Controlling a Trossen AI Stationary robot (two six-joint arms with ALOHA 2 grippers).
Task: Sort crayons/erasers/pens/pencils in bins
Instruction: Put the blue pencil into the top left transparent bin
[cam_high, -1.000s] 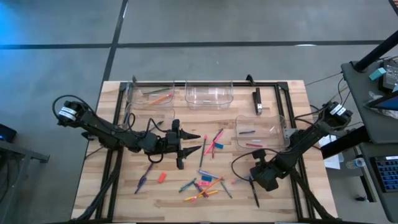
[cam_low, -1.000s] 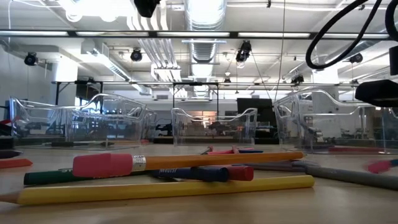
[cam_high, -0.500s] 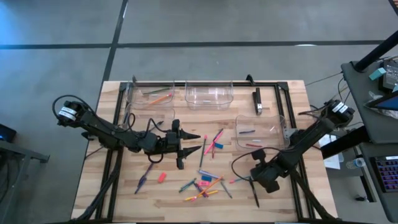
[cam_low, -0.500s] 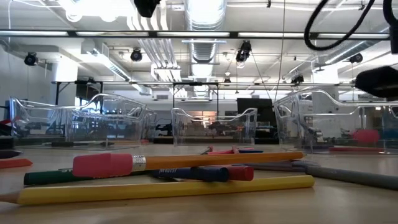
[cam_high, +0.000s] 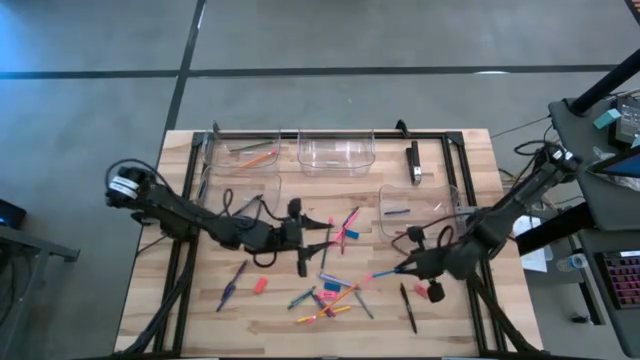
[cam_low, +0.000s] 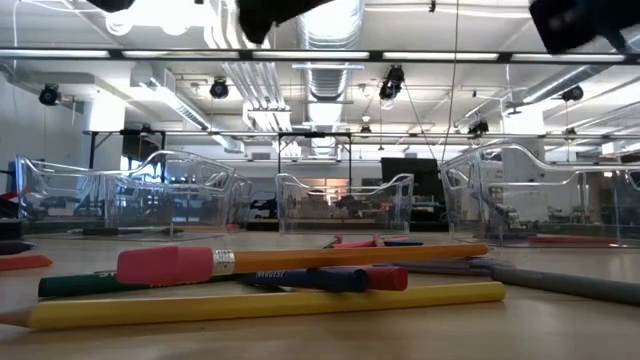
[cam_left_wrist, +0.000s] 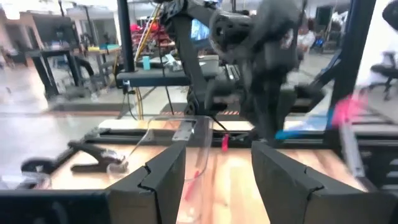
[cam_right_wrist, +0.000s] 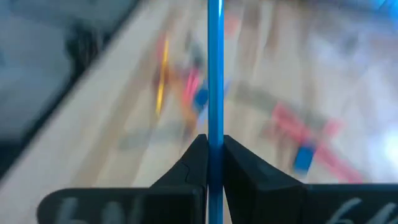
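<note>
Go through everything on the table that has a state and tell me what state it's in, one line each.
Right gripper: shut on a thin blue pencil, lifted off the table.
Left gripper: open, holding nothing.
Back-left bin: holds a few sticks.
Back-middle bin: looks empty.
Right bin: holds a blue and a red stick.
Loose pile: unsorted on the table.

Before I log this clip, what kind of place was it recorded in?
Most likely a robotics lab or workshop in an open industrial hall. The low view shows exposed ceiling ducts and track lights, the high view a bare concrete floor, and a wooden table with two robot arms.
</note>
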